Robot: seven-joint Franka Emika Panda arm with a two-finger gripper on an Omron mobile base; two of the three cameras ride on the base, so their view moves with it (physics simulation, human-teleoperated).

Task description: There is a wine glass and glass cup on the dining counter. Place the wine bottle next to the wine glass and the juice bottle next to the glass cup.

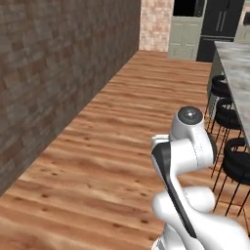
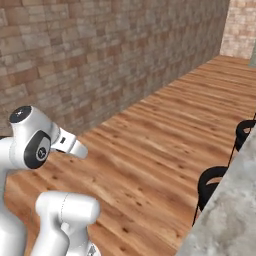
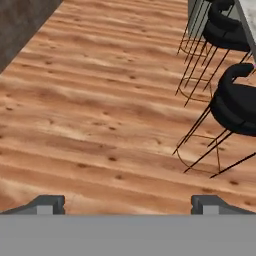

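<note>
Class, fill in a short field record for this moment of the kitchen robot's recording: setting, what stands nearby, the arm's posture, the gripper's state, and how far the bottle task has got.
Setting: warm brown wooden plank floor beside a long brown brick wall.
Nearby: grey-veined marble dining counter along the right side, with black round-seated wire-legged stools tucked under it.
Arm: white Franka arm folded close above its base.
Gripper: two-finger gripper open, jaws wide apart, nothing between them, facing the floor.
Task progress: neither bottle picked up yet.
</note>
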